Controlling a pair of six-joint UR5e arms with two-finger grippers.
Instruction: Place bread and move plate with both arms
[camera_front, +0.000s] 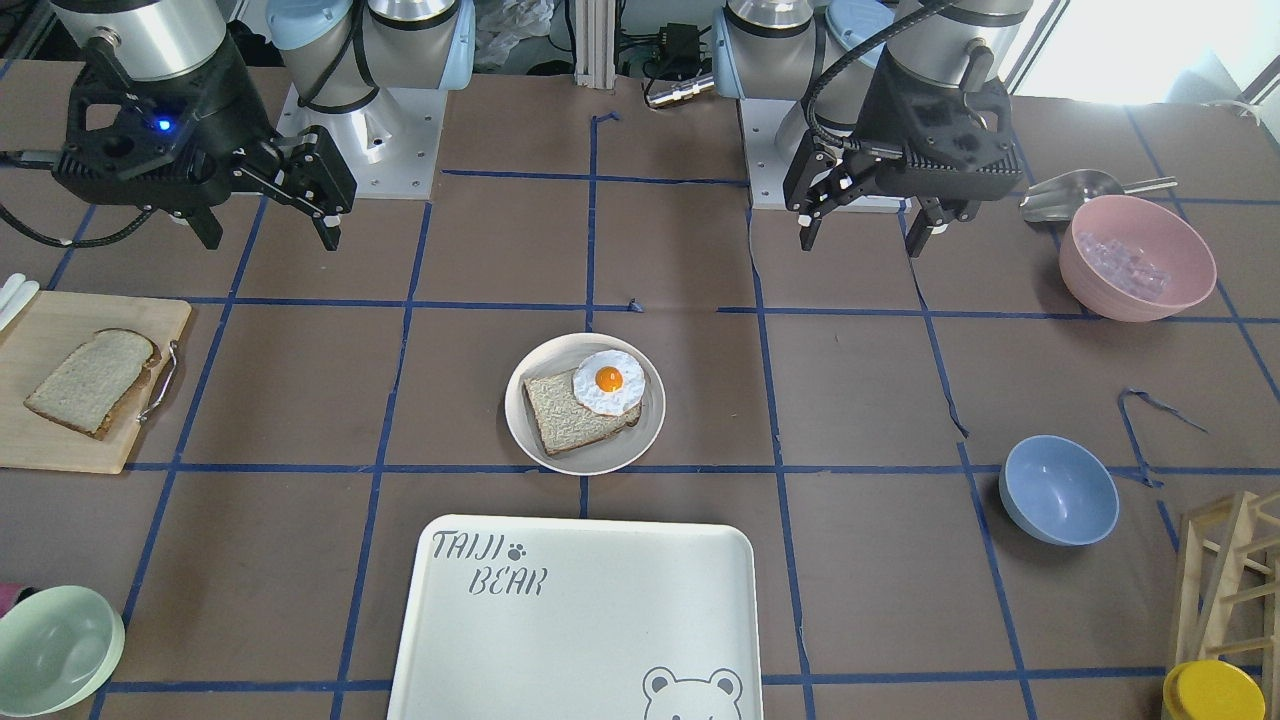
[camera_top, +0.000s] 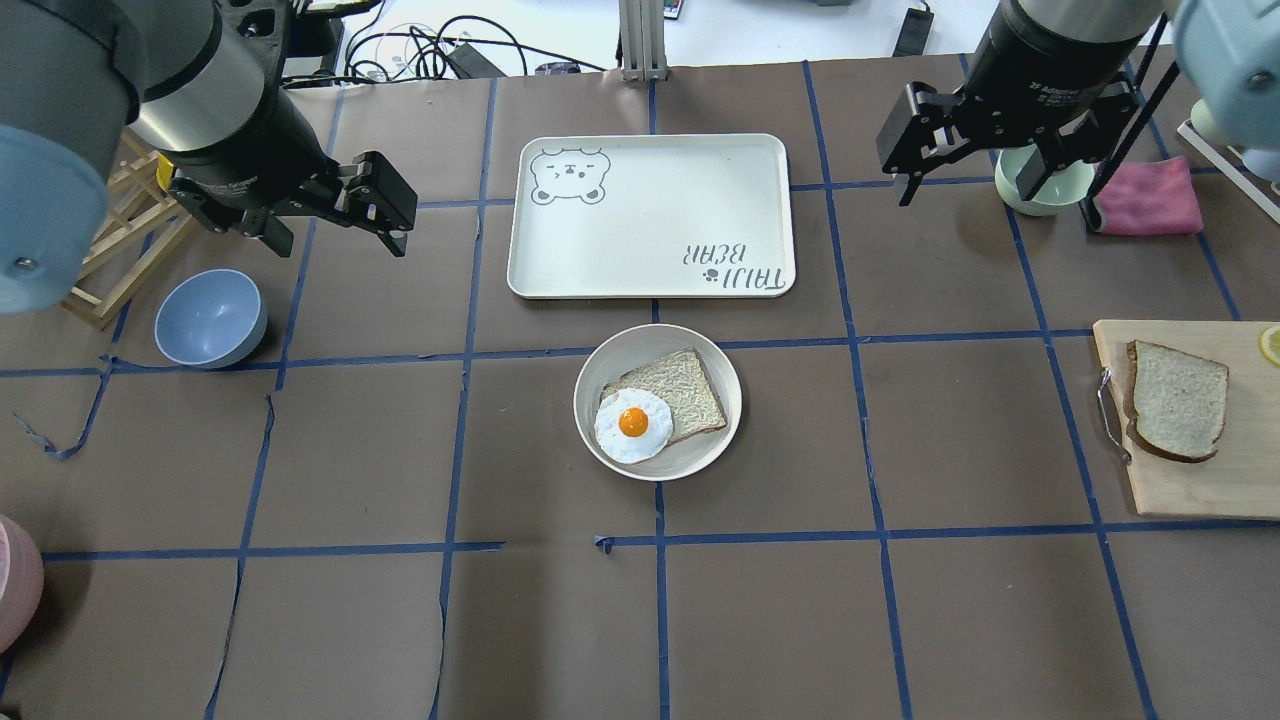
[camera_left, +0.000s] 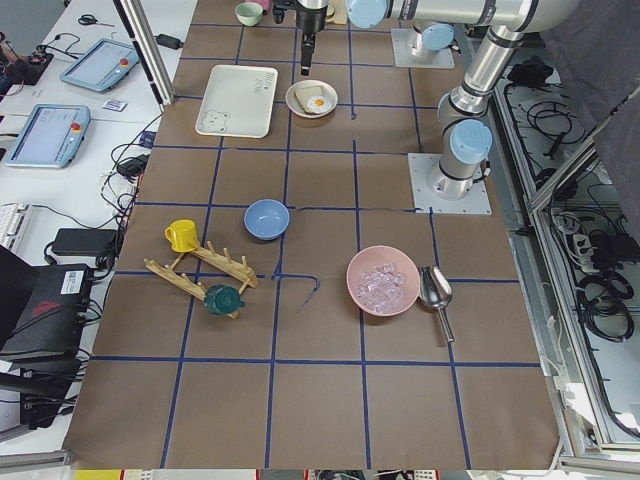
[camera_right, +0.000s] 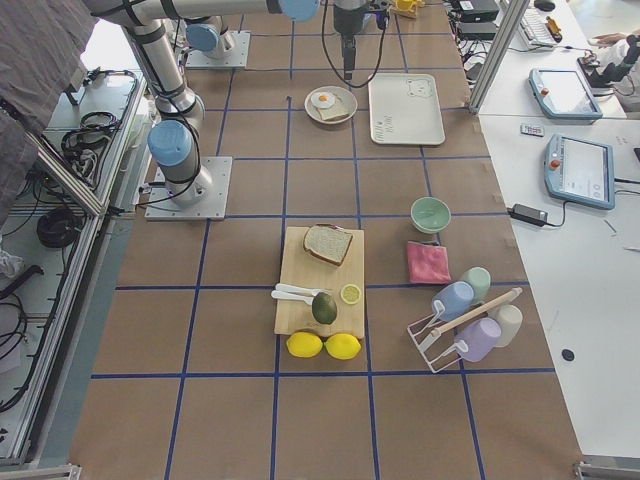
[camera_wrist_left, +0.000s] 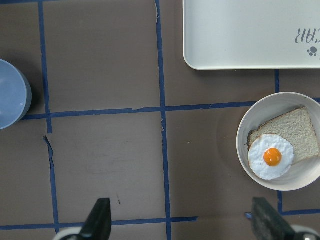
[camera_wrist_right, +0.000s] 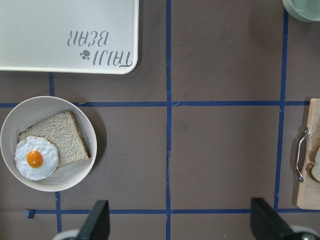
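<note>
The bread (camera_front: 95, 380) lies on a wooden cutting board (camera_front: 60, 445), also in the overhead view (camera_top: 1178, 400) and the exterior right view (camera_right: 327, 243). The plate (camera_front: 588, 461) sits at the table's middle and holds a squarer slice (camera_front: 565, 415) and a fried egg (camera_front: 608, 381). The plate also shows in the overhead view (camera_top: 702, 455) and both wrist views (camera_wrist_left: 300, 182) (camera_wrist_right: 70, 180). My left gripper (camera_front: 860, 243) (camera_top: 325, 235) and right gripper (camera_front: 272, 240) (camera_top: 995, 205) hover open and empty above the table, each well to one side of the plate.
The TAIJI BEAR tray (camera_front: 600, 640) (camera_top: 650, 200) lies just beyond the plate. A blue bowl (camera_top: 210, 317), a pink bowl of ice (camera_front: 1137, 257), a metal scoop (camera_front: 1075, 190), a green bowl (camera_front: 55, 650), a wooden rack (camera_front: 1230, 580) and a pink cloth (camera_top: 1150, 195) stand around the edges.
</note>
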